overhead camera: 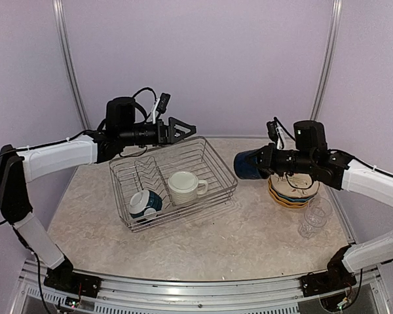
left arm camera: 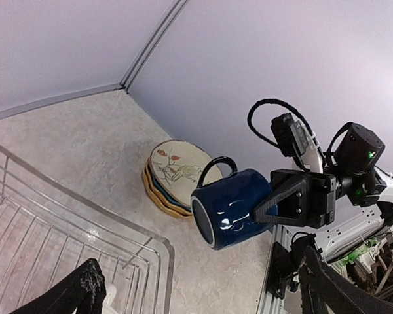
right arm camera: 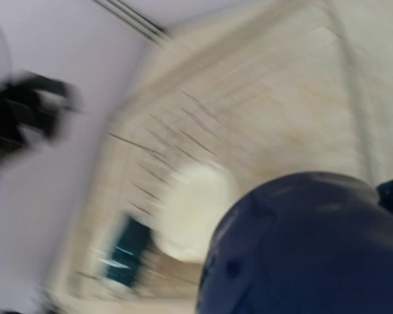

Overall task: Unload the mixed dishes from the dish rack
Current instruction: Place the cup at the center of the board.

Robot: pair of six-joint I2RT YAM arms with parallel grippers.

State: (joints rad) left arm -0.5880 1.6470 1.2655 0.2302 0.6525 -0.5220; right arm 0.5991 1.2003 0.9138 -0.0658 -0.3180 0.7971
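The dish rack (overhead camera: pixel 224 171) sits mid-table, holding a cream mug (overhead camera: pixel 185 185) and a teal-and-white mug (overhead camera: pixel 145 203) on its side. My left gripper (overhead camera: pixel 187 133) hovers open and empty over the rack's back edge. My right gripper (overhead camera: pixel 267 162) is shut on the navy mug (overhead camera: pixel 247 163), which hangs on its side in the air between the rack and a stack of plates (overhead camera: pixel 289 195). In the left wrist view the navy mug (left arm camera: pixel 239 208) hangs in front of the bird-pattern plate (left arm camera: pixel 177 167). The right wrist view is blurred, and the navy mug (right arm camera: pixel 308 248) fills its lower right.
A clear glass (overhead camera: pixel 314 216) stands on the table just in front of the plate stack, near the right edge. Lilac walls with metal posts (overhead camera: pixel 71 72) close in the back and sides. The arm bases sit on a rail (overhead camera: pixel 196 288) at the near edge.
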